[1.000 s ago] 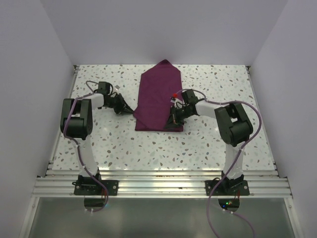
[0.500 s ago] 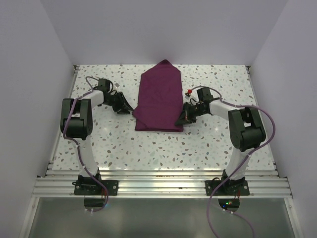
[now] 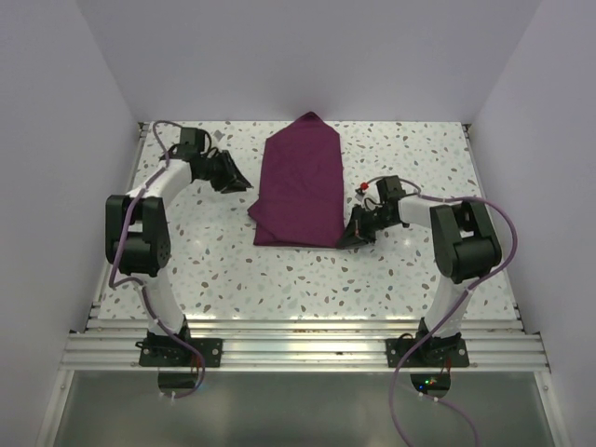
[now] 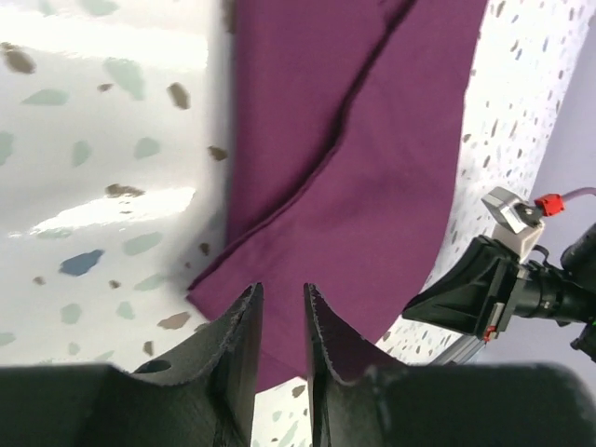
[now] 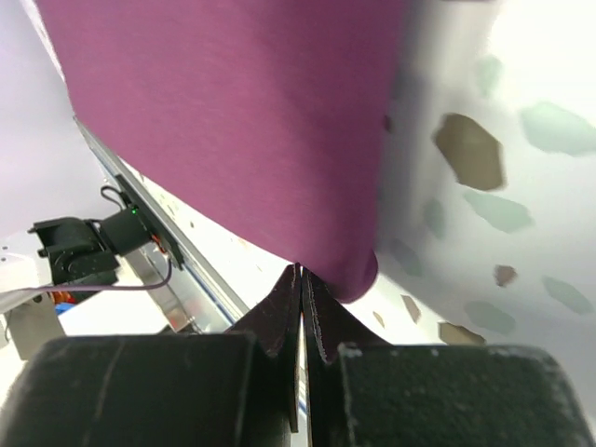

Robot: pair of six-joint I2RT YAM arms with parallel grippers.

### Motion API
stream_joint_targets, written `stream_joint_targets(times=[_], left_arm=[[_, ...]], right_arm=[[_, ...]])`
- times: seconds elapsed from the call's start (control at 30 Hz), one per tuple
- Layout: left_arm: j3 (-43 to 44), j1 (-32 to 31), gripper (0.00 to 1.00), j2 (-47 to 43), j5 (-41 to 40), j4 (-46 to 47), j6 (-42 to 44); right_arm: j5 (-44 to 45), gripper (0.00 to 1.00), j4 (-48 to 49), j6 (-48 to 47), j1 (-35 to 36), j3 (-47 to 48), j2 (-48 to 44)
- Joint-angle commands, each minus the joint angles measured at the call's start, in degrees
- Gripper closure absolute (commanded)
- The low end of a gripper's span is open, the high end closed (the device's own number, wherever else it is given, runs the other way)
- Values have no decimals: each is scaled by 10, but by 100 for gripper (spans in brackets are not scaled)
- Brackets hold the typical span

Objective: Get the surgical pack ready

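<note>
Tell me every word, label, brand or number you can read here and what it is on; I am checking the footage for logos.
None: no readable text in any view.
The cloth is plain purple, the table only speckled, and the left arm and right arm show no legible marking.

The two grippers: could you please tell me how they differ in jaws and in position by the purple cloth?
The left gripper shows a narrow gap between its jaws, while the right gripper is pressed shut. The left gripper sits off the left edge of the surgical pack, and the right gripper is at its near right corner. Both hold nothing.
</note>
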Motion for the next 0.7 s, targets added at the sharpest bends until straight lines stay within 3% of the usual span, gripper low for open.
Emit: stream_joint_targets(times=[0.0,0.17,0.33,0.43,0.57,0.67], left_arm=[[27,-27,73,-13,26,14,-21],[56,-40,76,18,56,37,-31],[125,-40,62,76,92,78,-21],[175,-40,62,128,110,69,-20],[216,-40,73,186,132,76,-31],[233,-40,74,219,156,99,-43]], right_arm=[[26,100,-11,-8,-17,0,-3],[40,100,-53,-21,-19,49,-36],[64,100,-31,8,-21,140,-45],[64,99,-24,29,-21,230,19],[47,99,-32,37,-21,355,123],[29,99,-45,38,-21,452,199]])
